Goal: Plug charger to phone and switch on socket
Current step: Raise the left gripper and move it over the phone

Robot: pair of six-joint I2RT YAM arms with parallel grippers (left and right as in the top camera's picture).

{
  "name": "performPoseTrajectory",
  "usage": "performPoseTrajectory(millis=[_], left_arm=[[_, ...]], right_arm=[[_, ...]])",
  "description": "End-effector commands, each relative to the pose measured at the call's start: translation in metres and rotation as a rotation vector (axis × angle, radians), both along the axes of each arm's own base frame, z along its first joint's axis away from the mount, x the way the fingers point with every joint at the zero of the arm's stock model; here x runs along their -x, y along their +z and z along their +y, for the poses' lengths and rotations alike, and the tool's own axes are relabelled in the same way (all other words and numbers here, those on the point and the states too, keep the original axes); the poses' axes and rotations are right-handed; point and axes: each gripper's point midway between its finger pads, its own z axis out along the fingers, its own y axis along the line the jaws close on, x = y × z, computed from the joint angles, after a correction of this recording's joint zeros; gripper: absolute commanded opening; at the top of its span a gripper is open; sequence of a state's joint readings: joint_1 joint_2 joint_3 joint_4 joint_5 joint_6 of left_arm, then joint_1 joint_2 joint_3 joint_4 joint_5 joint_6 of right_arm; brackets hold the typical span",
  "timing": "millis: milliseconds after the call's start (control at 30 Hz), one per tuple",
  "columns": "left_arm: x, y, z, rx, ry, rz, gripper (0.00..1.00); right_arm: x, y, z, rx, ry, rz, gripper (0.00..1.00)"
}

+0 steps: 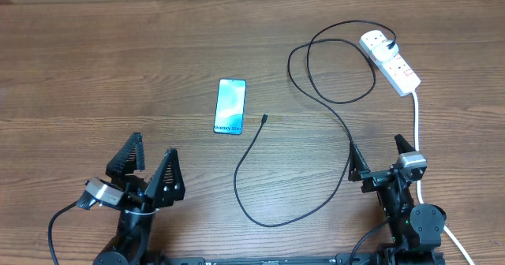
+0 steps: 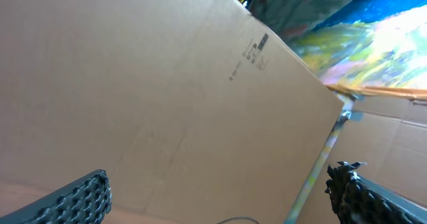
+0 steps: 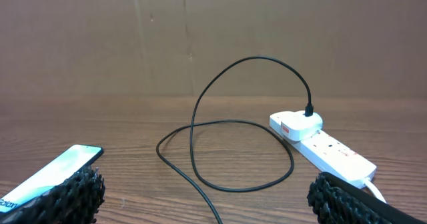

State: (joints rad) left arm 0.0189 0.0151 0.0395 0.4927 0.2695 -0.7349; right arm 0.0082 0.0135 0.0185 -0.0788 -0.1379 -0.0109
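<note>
Overhead: left claw (image 1: 154, 144) and right claw (image 1: 375, 143) gape empty; slim phone (image 1: 230, 106), thin looping charger (image 1: 236, 180), oblong white socket (image 1: 392, 62).

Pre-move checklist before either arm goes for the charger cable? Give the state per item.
1. Left jaws and right jaws open, holding nothing: ok.
2. Phone lies flat, screen up, nothing on it: ok.
3. Cable tip lies loose on the table right of the phone, not plugged in: ok to grasp.
4. Adapter seated in the power strip: ok.
5. Strip switch position: cannot tell.
6. Which way the phone's port faces the tip: cannot tell.
</note>
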Motion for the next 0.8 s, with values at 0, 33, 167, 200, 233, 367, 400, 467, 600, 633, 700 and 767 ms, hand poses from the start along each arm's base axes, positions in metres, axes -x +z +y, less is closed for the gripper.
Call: performPoseTrajectory(millis=[0, 33, 167, 200, 233, 367, 400, 467, 600, 633, 700, 767], left_arm=[[0.019, 0.042, 0.0, 0.021, -0.005, -0.087, 1.0], [0.023, 0.052, 0.0, 0.005, 0.005, -0.11, 1.0], [0.038, 0.09, 0.0, -0.066, 0.051, -0.183, 1.0], [0.04, 0.096, 0.0, -0.075, 0.058, -0.19, 1.0], [0.042, 0.104, 0.0, -0.089, 0.068, -0.198, 1.0], [0.038, 0.128, 0.0, -0.106, 0.077, -0.185, 1.0], [0.036, 0.133, -0.001, -0.11, 0.071, -0.172, 1.0], [0.028, 0.142, -0.006, -0.137, 0.045, -0.133, 1.0], [0.009, 0.155, -0.026, -0.292, -0.02, -0.027, 1.0], [0.002, 0.157, -0.028, -0.317, -0.03, 0.019, 1.0], [-0.011, 0.158, -0.03, -0.365, -0.04, 0.114, 1.0], [-0.025, 0.158, -0.029, -0.41, -0.044, 0.212, 1.0]], right_arm=[[0.0, -0.001, -0.002, -0.006, -0.012, -0.004, 1.0], [0.0, -0.001, -0.002, -0.006, -0.012, -0.005, 1.0], [0.0, -0.001, -0.002, -0.006, -0.012, -0.004, 1.0], [0.0, -0.002, -0.002, -0.006, -0.012, -0.004, 1.0], [0.0, -0.001, -0.002, -0.006, -0.012, -0.004, 1.0], [0.0, -0.001, -0.002, -0.006, -0.012, -0.005, 1.0], [0.0, -0.001, -0.002, -0.006, -0.012, -0.005, 1.0], [0.0, -0.001, -0.002, -0.006, -0.012, -0.004, 1.0], [0.0, -0.001, -0.002, -0.006, -0.012, -0.004, 1.0], [0.0, -0.001, -0.002, -0.006, -0.012, -0.004, 1.0], [0.0, -0.001, -0.002, -0.006, -0.012, -0.004, 1.0], [0.0, -0.002, -0.002, -0.006, -0.012, -0.004, 1.0]])
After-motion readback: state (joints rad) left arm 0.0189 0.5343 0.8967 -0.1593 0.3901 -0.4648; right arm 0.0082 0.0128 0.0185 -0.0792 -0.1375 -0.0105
